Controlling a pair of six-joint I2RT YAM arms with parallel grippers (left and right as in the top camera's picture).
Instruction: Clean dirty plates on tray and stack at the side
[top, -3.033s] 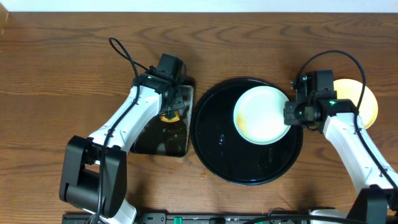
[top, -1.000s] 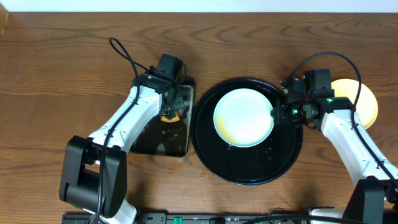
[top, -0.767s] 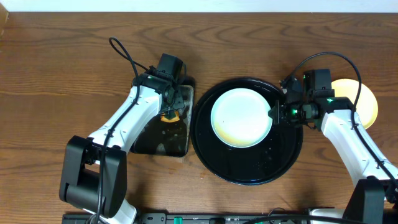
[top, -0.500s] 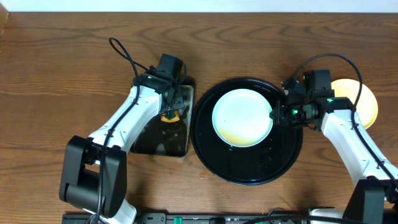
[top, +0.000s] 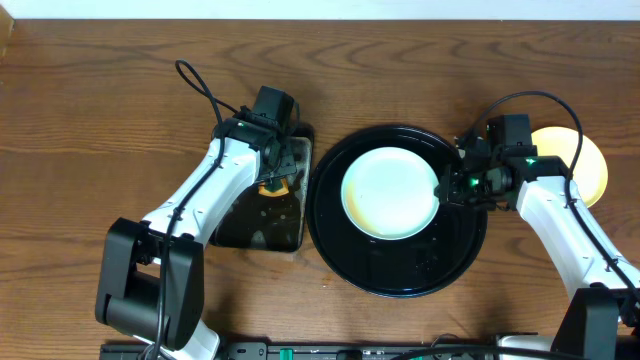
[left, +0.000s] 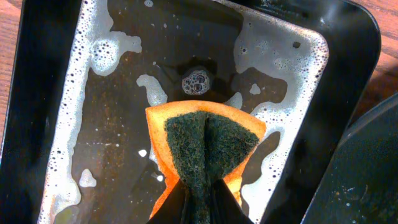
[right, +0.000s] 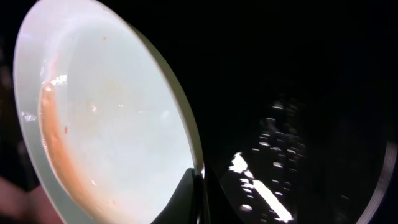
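My right gripper (right: 198, 186) pinches the rim of the pale mint round plate (top: 390, 193) inside the glossy black round tray (top: 400, 275) — the fingertips are lost in the dark. My left gripper (left: 200, 208) clamps the folded orange sponge (left: 205, 134) above the soapy black pan (left: 56, 124). The pale yellow plate (top: 592, 170) is half hidden behind my outstretched right arm (top: 560, 225).

— Robotics lab bench, this one: a white left arm (top: 215, 185) and right arm (top: 565, 225) mounted at one wood-grain table (top: 90, 90), black cable (top: 200, 88) looping loose.
— And a staged washing-up station: soapy black pan (left: 37, 124) beside a glossy round tray (top: 400, 285) on bare wood.
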